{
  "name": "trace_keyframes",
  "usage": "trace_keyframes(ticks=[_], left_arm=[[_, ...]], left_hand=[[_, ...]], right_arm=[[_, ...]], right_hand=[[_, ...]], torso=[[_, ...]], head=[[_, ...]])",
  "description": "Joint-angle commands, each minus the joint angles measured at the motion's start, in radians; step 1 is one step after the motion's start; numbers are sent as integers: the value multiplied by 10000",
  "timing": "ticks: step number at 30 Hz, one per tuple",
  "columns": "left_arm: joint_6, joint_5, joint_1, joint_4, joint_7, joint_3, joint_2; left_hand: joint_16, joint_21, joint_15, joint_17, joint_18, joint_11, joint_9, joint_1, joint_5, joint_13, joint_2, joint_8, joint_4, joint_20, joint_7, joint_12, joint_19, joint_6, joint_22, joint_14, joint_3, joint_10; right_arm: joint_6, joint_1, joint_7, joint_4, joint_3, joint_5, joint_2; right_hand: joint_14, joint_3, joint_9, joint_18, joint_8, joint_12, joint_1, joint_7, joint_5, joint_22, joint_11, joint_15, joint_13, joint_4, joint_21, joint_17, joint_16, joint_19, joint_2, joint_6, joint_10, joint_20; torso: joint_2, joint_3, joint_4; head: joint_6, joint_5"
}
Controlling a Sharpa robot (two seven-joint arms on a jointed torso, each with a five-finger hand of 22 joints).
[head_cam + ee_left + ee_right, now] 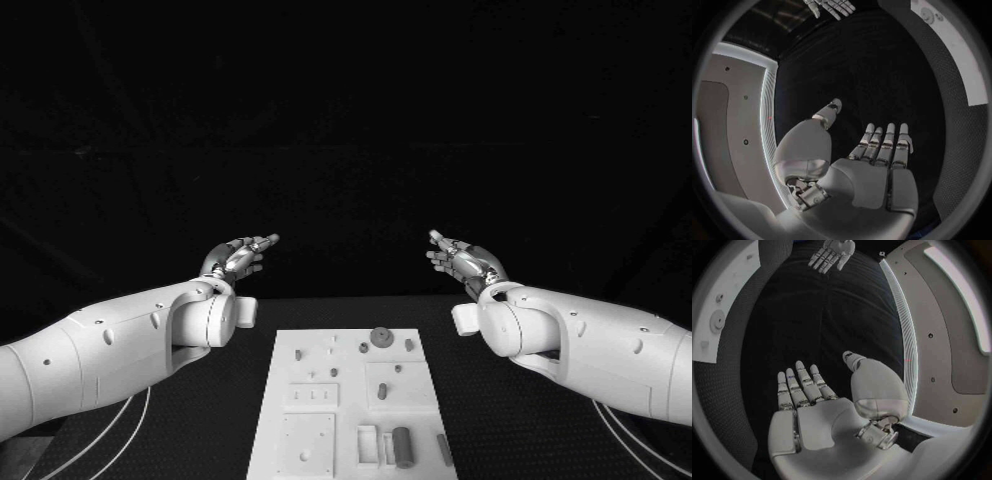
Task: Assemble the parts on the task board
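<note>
Several small grey parts point(382, 337) are seen lying on the white task board point(351, 405), which is set at the middle of the black table point(202, 420) and reaches to its near edge. A round disc-shaped part is placed near the board's far edge, a dark cylinder point(404, 447) lies toward its near right corner, and smaller pieces are scattered between. Both hands are held well apart from the board, raised well above the table. The left hand point(238, 257) is kept off the board's left side, its fingers point(887, 142) stretched out straight side by side with the thumb spread away, nothing being held. The right hand point(462, 258) is kept off the board's right side in a mirrored pose, its fingers point(801, 385) likewise extended and empty.
</note>
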Motion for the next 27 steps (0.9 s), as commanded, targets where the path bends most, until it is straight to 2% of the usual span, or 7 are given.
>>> trace_keyframes(ticks=[1, 9, 11, 12, 19, 24, 27], left_arm=[[1261, -190, 183, -332, -1056, -85, 107], [1397, -201, 280, -503, -1191, -145, 147], [1397, -201, 280, -503, -1191, -145, 147], [2347, -299, 275, -428, -1567, -346, 18], [3087, -607, 275, -244, -1679, -352, -179], [3749, -790, 275, 317, -1658, -342, -512], [3836, -864, 276, 549, -1753, -341, -573]], left_hand=[[51, 66, 7, 63, -150, 12, 13, 60, 34, 12, 10, 32, 9, 3, 6, 40, 64, 48, 48, 110, 32, 74], [791, 518, 283, 870, -53, 471, 527, 154, 42, 357, 234, 595, -79, -267, 549, 589, 1286, 803, 1180, 1464, -71, 2320], [1074, 712, 299, 974, 50, 581, 579, 252, 52, 445, 293, 740, -189, -394, 702, 801, 1697, 1138, 1261, 2000, -57, 2782], [1238, 833, 291, 1027, 114, 682, 620, 328, 62, 544, 374, 880, -292, -480, 852, 1030, 1985, 1490, 1303, 2347, -39, 3274], [1924, 1296, -41, 1246, 370, 744, 571, 569, 61, 784, 683, 1229, -806, -885, 954, 1527, 3382, 2920, 1397, 4042, 97, 4833], [2310, 1565, -494, 1510, 490, 391, 491, 676, 119, 973, 1120, 1406, -1198, -1204, 646, 1753, 4450, 4122, 1397, 5138, 272, 5999], [2257, 1494, -562, 1593, 426, 357, 369, 700, 116, 961, 1213, 1241, -1465, -1318, 585, 1577, 4675, 4330, 1309, 5310, 320, 6194]], right_arm=[[2263, 224, -1326, -461, -88, -660, 93], [3270, 568, -1968, -1125, -260, -885, 206], [3309, 581, -1993, -1151, -267, -893, 211], [2549, 582, -2082, -1605, -268, -4121, 380], [2553, 572, -2155, -2087, -268, -6433, 680], [2393, 570, -2230, -2137, -268, -8453, 798], [2210, 570, -2266, -1954, -268, -9814, 770]], right_hand=[[389, -38, 161, -65, 261, 128, 648, 1036, -35, 687, 64, 71, 33, -104, 81, 261, 302, 194, -46, 263, 245, 75], [1810, -30, 283, 390, 684, 448, 1595, 1130, -29, 3664, 162, 250, 90, -872, 295, 779, 1138, 1858, -463, 929, 896, -67], [2167, 78, 259, 568, 779, 553, 1856, 1137, -23, 3544, 170, 203, 88, -1141, 269, 763, 1242, 2303, -614, 1188, 1193, -84], [2335, 129, 258, 644, 834, 618, 1963, 1134, -30, 3495, 162, 160, 98, -1266, 266, 761, 1296, 2484, -670, 1330, 1360, -97], [3309, 390, 273, 1096, 1097, 897, 2339, 997, -32, 3169, 27, -101, 125, -2042, 277, 772, 1581, 3688, -779, 2145, 2256, -140], [4556, 681, 410, 1521, 1377, 1203, 2500, 774, -31, 2926, -208, -530, 246, -3001, 344, 1017, 2006, 4952, -703, 3084, 3287, -172], [6046, 850, 538, 1970, 1515, 1620, 2383, 767, -30, 3080, -614, -1163, 558, -3454, 888, 1530, 2734, 6434, -689, 3642, 4286, -311]], torso=[[1, 0, 1], [1, 0, 1], [1, 0, 1], [3, 4, 33], [15, -18, -27], [78, -7, -34], [141, 1, -14]], head=[[-2, -1], [-2, -1], [-2, -1], [-266, 93], [-257, 104], [-221, 76], [-354, 55]])
